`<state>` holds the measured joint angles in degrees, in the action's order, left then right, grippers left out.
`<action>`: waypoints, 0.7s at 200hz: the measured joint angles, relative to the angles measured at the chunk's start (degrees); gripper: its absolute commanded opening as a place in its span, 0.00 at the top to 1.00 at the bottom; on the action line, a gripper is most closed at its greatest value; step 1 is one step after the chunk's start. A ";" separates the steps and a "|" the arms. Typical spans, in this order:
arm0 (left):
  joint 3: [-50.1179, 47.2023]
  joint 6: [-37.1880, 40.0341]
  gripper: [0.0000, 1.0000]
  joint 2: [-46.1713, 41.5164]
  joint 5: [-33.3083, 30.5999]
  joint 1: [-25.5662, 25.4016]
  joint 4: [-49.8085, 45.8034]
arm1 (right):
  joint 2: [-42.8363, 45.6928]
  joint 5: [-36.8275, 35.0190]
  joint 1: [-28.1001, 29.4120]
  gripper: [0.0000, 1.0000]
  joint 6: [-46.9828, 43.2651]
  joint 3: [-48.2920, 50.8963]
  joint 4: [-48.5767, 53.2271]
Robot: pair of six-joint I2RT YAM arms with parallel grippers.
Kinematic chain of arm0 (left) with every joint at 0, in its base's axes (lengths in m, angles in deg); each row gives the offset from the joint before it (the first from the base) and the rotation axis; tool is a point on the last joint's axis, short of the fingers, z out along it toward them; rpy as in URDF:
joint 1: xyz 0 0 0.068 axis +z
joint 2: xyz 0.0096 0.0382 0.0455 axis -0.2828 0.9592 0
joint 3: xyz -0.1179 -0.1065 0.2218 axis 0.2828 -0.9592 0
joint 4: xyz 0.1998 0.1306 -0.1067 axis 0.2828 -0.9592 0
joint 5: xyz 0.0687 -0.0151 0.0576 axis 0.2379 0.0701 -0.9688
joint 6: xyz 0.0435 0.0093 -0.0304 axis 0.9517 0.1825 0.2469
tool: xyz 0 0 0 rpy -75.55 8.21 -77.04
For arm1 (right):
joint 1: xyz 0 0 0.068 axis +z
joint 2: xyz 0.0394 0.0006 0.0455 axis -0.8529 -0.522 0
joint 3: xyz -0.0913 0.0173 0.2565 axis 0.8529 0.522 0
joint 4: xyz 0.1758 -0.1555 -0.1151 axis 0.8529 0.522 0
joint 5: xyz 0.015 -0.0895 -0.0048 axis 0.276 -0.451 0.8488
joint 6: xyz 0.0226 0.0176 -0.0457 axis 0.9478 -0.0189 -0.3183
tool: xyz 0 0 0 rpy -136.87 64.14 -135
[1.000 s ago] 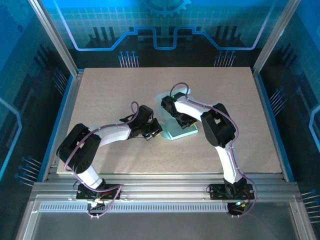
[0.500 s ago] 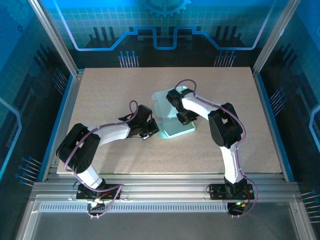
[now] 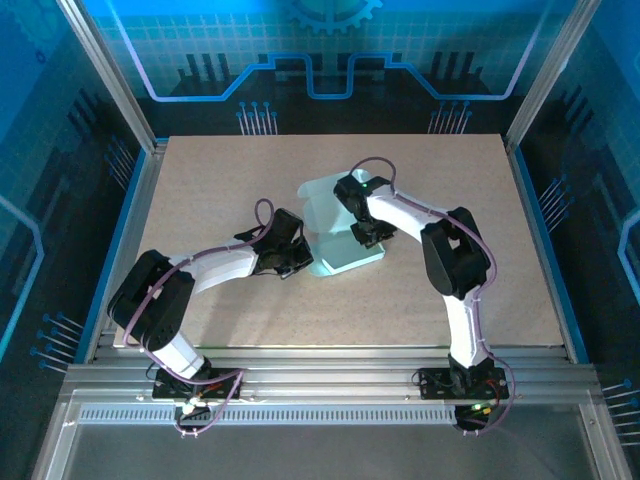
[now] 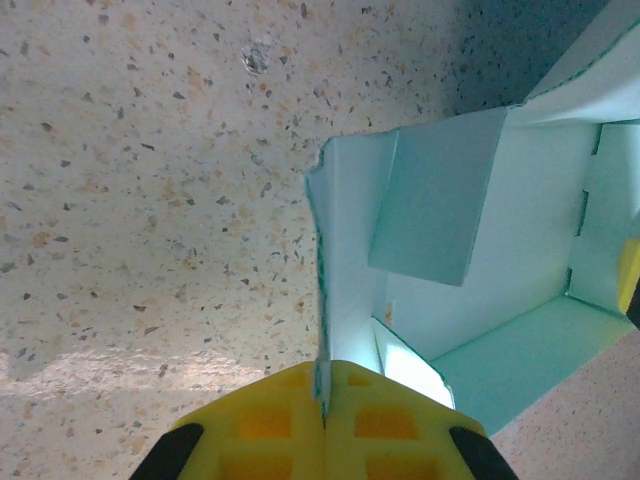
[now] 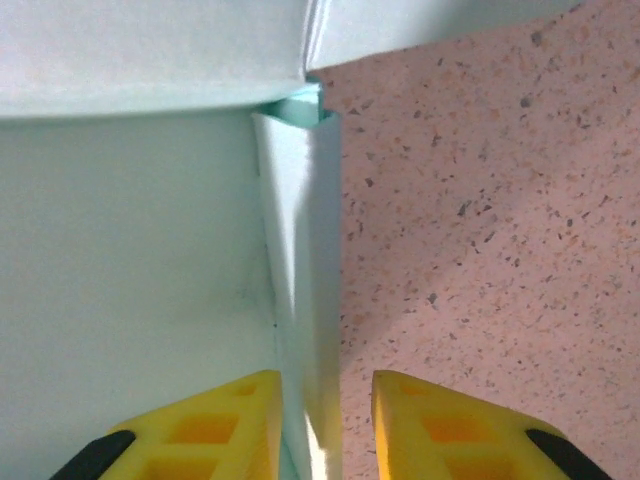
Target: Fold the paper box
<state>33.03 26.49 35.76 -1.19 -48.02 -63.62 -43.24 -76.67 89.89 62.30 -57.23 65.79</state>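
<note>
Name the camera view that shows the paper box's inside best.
Left wrist: the paper box opens toward it, with the walls and inner flaps plain to see. Top external shows it small and partly hidden; right wrist shows one corner close up.

The right fingers (image 5: 220,425) have parted from shut to a small gap and now straddle a thin side wall of the paper box (image 3: 345,262). The box has slid a little toward the left arm's base (image 3: 180,385), and its far flap stands taller. The left fingers (image 4: 270,420), clamped on the box's edge, have drawn back toward that base, while the right arm's elbow has swung farther from it.
</note>
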 measured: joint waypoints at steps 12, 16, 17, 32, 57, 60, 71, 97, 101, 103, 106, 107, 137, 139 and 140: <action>0.00 0.00 1.00 0.00 -0.13 0.00 -0.07 | 0.92 2.40 -0.76 0.67 0.04 1.07 -1.22; 0.00 0.00 1.00 0.00 -0.15 0.00 -0.07 | 1.18 3.30 -1.07 0.66 0.02 1.49 -1.64; 0.00 0.00 1.00 0.00 -0.15 0.00 -0.07 | 1.31 3.58 -1.18 0.66 0.00 1.66 -1.79; 0.00 0.00 1.00 0.00 -0.15 0.00 -0.09 | 2.40 7.04 -2.51 0.65 0.04 3.37 -3.21; 0.00 0.00 1.00 0.00 -0.15 0.00 -0.11 | 4.22 11.37 -4.39 0.66 0.26 5.73 -5.51; 0.00 0.00 1.00 0.00 -0.15 0.00 -0.11 | 4.42 11.82 -4.50 0.66 0.26 5.92 -5.68; 0.00 0.00 1.00 0.00 -0.15 0.00 -0.11 | 4.96 13.14 -5.03 0.66 0.44 6.47 -6.38; 0.00 0.00 1.00 0.00 -0.15 0.00 -0.11 | 5.20 15.37 -5.68 0.68 0.48 6.62 -8.00; 0.00 0.00 1.00 0.00 -0.13 0.00 -0.11 | 5.20 15.56 -5.75 0.68 0.50 6.62 -8.24; 0.00 0.00 1.00 0.00 -0.13 0.00 -0.09 | 5.20 15.65 -5.81 0.69 0.50 6.62 -8.33; 0.00 0.00 1.00 0.00 -0.13 0.00 -0.11 | 5.20 15.87 -5.81 0.69 0.59 6.62 -8.46; 0.00 0.00 1.00 0.00 -0.13 0.00 -0.11 | 5.20 15.87 -5.84 0.69 0.59 6.62 -8.50; 0.00 0.00 1.00 0.00 -0.15 0.00 -0.11 | 5.14 16.61 -6.05 0.79 1.07 6.62 -9.38; 0.00 0.00 1.00 0.00 -0.15 0.00 -0.09 | 5.11 16.61 -6.05 0.80 1.01 6.62 -9.38; 0.00 0.00 1.00 0.00 -0.13 0.00 -0.09 | 5.11 16.61 -6.05 0.81 0.98 6.60 -9.40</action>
<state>33.03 26.49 35.76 -1.32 -48.02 -63.70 -38.13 -60.06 83.83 63.28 -50.63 56.39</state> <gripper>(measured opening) 0.050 0.236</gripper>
